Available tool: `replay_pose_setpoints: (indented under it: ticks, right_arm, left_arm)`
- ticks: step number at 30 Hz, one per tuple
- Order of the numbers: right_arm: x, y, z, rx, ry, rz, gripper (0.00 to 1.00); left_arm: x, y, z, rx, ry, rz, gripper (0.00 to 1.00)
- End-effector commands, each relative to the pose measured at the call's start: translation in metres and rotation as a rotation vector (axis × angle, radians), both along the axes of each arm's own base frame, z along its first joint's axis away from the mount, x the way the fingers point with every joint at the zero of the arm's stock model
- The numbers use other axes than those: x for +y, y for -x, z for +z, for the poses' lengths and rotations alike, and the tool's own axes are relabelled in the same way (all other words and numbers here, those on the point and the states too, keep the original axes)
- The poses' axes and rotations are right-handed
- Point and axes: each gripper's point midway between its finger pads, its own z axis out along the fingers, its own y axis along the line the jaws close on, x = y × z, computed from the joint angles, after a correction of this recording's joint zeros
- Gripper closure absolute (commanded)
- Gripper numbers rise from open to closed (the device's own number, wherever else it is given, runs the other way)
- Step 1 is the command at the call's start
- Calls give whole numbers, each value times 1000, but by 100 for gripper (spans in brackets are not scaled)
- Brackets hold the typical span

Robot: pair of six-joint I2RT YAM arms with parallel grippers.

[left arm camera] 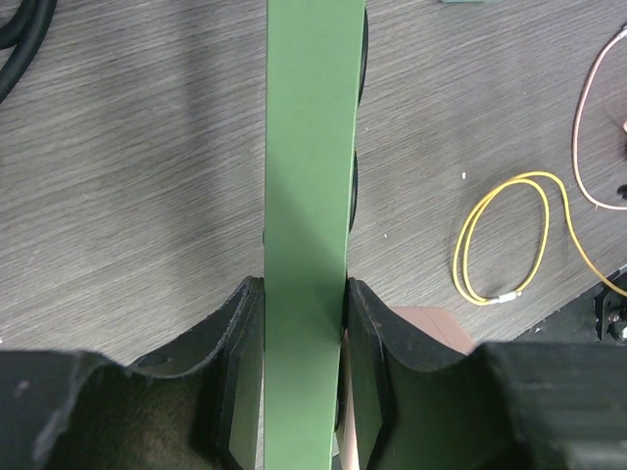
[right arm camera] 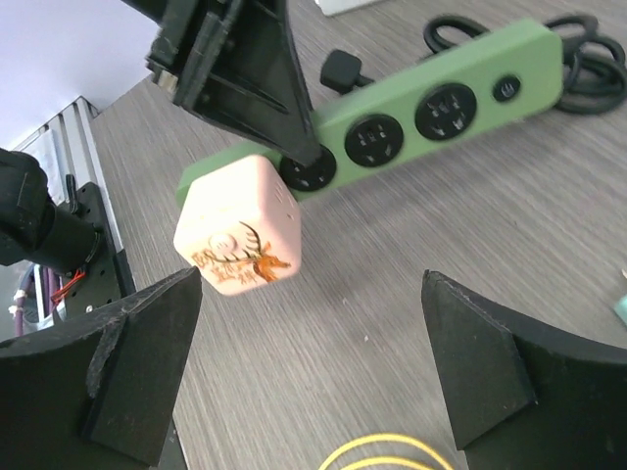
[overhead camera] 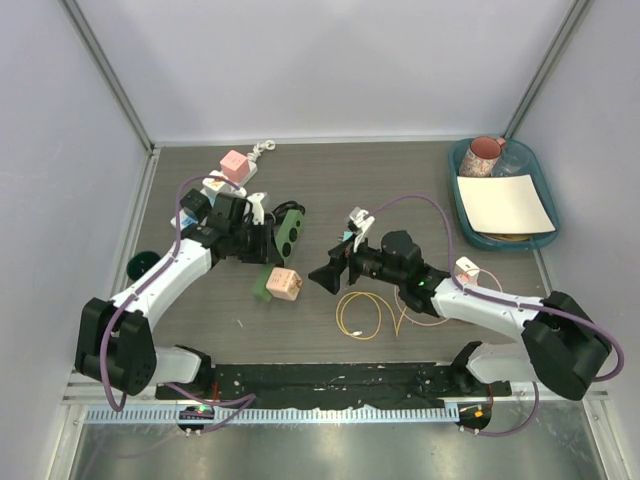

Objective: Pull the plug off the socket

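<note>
While the left gripper [left arm camera: 305,323] is clenched on the green strip [left arm camera: 306,176], the pink plug [right arm camera: 240,227] sits at the strip's end, prongs hidden. The right gripper [right arm camera: 312,294] faces it, spread wide, holding nothing. The left wrist view only catches a pink sliver of the plug.

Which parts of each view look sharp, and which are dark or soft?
Top external: even light, only faint shadows. Left wrist: green power strip sharp, left pincer dark at the bottom. Right wrist: pink cube plug in focus, right pincer black, soft-edged in the foreground.
</note>
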Motion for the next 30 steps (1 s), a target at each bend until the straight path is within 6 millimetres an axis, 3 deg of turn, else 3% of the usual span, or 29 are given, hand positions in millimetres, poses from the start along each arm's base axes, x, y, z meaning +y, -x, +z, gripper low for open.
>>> replay_pose_setpoints:
  ticks: [1,14,22,27,29,30]
  right_arm:
    - [33,4,44,-208,-71,69,0]
    - [82,31,13,-240,33,116,3]
    - [99,22,-6,-247,117,64,12]
    - [108,23,-13,-265,147,85,21]
    - [111,25,-18,-266,163,97,27]
    - [110,26,-19,-271,170,100,38]
  left_arm:
    - [-18,-12,23,-77,92,-38,100]
    - [-22,-11,22,-59,111,-42,100]
    - [-23,-10,23,-58,126,-48,100]
    - [-27,-7,23,-50,144,-63,100]
    - [-27,-7,23,-50,145,-65,100]
    - [-27,-7,22,-51,142,-68,100]
